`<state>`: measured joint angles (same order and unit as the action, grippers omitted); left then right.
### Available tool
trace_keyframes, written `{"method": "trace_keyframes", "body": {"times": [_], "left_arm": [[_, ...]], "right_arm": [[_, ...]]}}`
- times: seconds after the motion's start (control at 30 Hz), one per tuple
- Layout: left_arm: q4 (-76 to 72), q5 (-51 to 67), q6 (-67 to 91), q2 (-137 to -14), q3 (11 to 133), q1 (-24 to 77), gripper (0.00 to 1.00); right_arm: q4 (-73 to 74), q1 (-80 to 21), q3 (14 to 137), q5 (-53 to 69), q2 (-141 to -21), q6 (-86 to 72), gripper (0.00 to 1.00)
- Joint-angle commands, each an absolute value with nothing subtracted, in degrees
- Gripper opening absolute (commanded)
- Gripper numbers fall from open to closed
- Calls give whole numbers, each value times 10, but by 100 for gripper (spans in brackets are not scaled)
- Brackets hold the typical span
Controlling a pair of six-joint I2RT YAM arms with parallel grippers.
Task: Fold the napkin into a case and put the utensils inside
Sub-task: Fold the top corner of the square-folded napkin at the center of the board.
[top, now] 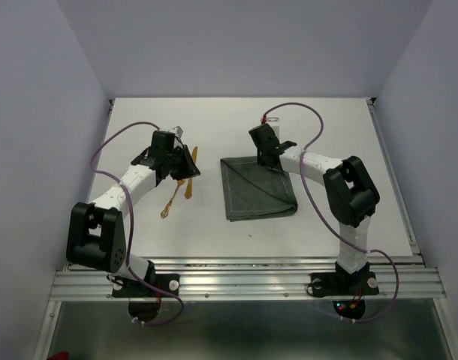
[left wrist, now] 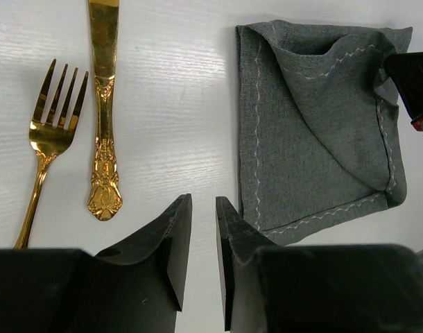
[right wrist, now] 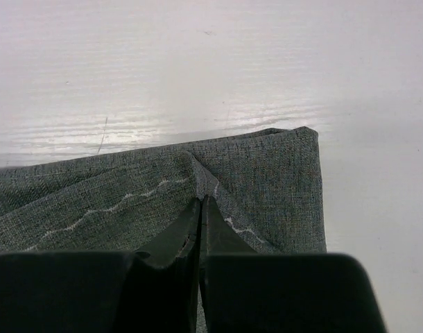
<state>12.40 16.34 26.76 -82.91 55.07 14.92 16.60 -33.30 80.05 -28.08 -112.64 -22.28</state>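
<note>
While the right gripper (right wrist: 201,208) pinches shut on a fold of the napkin (right wrist: 253,166), folding seems midway (a square, no pouch yet). The left gripper (left wrist: 203,229) hovers half-open, empty, between cloth and the gold fork (left wrist: 48,132) and knife (left wrist: 102,104). Next, that fold needs carrying across squarely.

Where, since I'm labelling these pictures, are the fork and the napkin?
fork (left wrist: 52,135), left wrist view, on the base of its prongs.
napkin (left wrist: 308,139), left wrist view, on the middle of the folded cloth.
</note>
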Motion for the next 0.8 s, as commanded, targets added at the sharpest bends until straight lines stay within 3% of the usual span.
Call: {"method": "trace_keyframes", "body": {"times": [0.0,0.5,0.6,0.7,0.77], "left_arm": [[117,175,251,-836,579,149,32],[118,192,251,-865,612,163,32],[120,193,257,-881,633,179,32],[120,199,261,-901,655,194,32],[120,205,268,-918,673,200,32]], "right_arm": [[154,-327,834,-282,-1141,-236,1],[159,-316,829,-289,-1149,-272,2],[163,-303,825,-285,-1143,-286,8],[166,-291,814,-275,-1129,-296,32],[165,-291,806,-273,-1108,-298,34]]}}
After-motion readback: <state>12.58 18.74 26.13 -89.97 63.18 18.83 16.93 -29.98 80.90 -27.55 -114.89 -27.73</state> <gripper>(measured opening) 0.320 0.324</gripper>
